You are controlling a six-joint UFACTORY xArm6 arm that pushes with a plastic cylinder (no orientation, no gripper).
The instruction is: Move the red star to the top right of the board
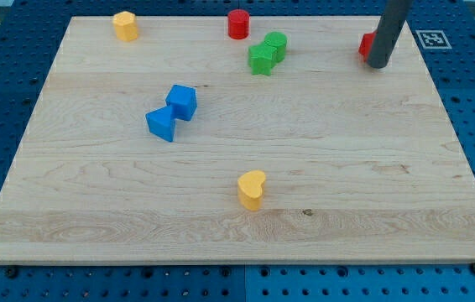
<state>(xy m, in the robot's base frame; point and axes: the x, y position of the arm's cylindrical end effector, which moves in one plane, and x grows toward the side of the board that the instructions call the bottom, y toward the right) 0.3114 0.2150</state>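
A red block, mostly hidden behind my rod so its shape cannot be made out, shows as a red edge (366, 44) near the view's top right. My tip (379, 64) touches the board just right of and below that red edge, right against it. A red cylinder (237, 23) stands at the view's top centre.
A green cylinder (276, 44) and a green star-like block (261, 59) sit together right of the red cylinder. A yellow block (125, 25) is at the top left. Two blue blocks (182, 101) (161, 123) touch left of centre. A yellow heart (252, 189) lies at bottom centre.
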